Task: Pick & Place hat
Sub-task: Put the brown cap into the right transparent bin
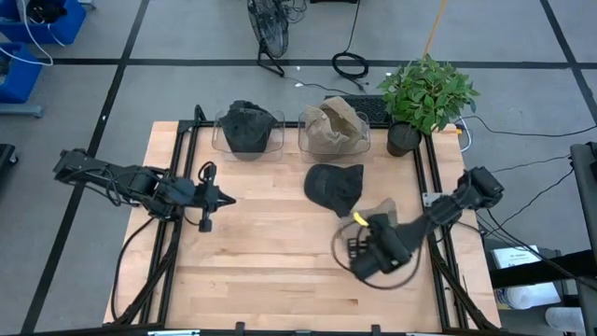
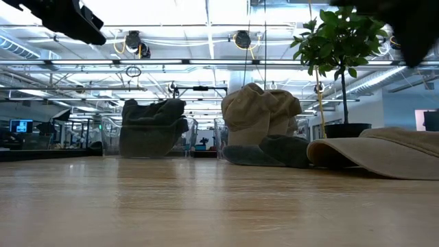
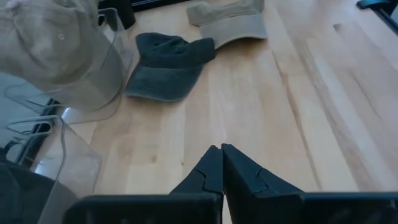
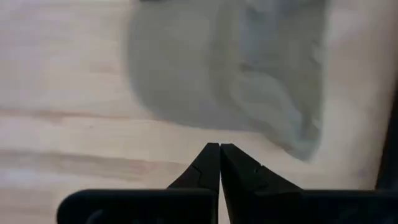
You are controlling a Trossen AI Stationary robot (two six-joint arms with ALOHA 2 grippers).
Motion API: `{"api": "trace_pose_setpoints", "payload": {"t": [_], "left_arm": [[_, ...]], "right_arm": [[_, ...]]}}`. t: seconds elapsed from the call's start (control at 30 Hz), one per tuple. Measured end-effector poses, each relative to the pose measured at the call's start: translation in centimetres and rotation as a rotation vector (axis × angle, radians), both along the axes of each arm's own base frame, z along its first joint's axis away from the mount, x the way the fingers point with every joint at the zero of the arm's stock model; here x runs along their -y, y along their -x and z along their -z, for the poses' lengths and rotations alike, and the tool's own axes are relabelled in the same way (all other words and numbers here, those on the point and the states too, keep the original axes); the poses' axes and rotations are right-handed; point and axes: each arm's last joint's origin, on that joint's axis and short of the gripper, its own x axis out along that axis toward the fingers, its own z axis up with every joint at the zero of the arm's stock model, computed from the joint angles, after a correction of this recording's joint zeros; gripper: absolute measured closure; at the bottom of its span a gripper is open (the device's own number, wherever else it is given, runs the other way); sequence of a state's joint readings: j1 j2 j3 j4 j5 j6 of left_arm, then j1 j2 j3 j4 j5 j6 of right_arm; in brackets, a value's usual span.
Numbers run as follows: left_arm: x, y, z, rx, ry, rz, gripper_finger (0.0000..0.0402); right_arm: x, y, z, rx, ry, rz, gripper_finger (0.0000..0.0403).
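Note:
A tan hat (image 1: pixel 382 207) lies flat on the table near the right edge, and its brim shows in the low view (image 2: pixel 384 152). A dark grey hat (image 1: pixel 334 187) lies beside it toward the table's middle. My right gripper (image 4: pixel 219 148) hovers shut above the tan hat (image 4: pixel 230 68), pointing down, and its arm (image 1: pixel 378 241) covers part of the hat from above. My left gripper (image 3: pixel 221 152) is shut and waits over the left half of the table (image 1: pixel 219 198), touching nothing.
Two clear bins stand at the far edge: one (image 1: pixel 247 131) holds a dark hat, the other (image 1: pixel 334 131) holds a tan hat. A potted plant (image 1: pixel 424 93) stands at the far right corner. Bare wood lies across the near half of the table (image 1: pixel 280 271).

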State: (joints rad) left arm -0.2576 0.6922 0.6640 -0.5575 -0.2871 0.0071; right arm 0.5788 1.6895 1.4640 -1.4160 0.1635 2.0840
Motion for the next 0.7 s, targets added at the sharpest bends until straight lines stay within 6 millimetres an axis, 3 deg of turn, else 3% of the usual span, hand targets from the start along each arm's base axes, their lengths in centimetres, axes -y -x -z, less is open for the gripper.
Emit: {"api": "trace_pose_setpoints", "payload": {"t": [0.2, 0.4, 0.7], "left_arm": [[-0.7, -0.1, 0.0, -0.002, -0.009, -0.035, 0.0393], [-1.3, -0.2, 0.0, -0.006, 0.019, -0.05, 0.0397], [-2.0, -0.3, 0.0, -0.003, 0.044, -0.105, 0.0397]], "right_arm": [[-1.5, 3.8, 1.7, -0.084, -0.064, 0.117, 0.036], [-1.8, 5.5, 3.7, -0.149, -0.065, 0.108, 0.0292], [-1.1, 8.3, 7.1, -0.027, -0.1, 0.025, 0.0174]]}}
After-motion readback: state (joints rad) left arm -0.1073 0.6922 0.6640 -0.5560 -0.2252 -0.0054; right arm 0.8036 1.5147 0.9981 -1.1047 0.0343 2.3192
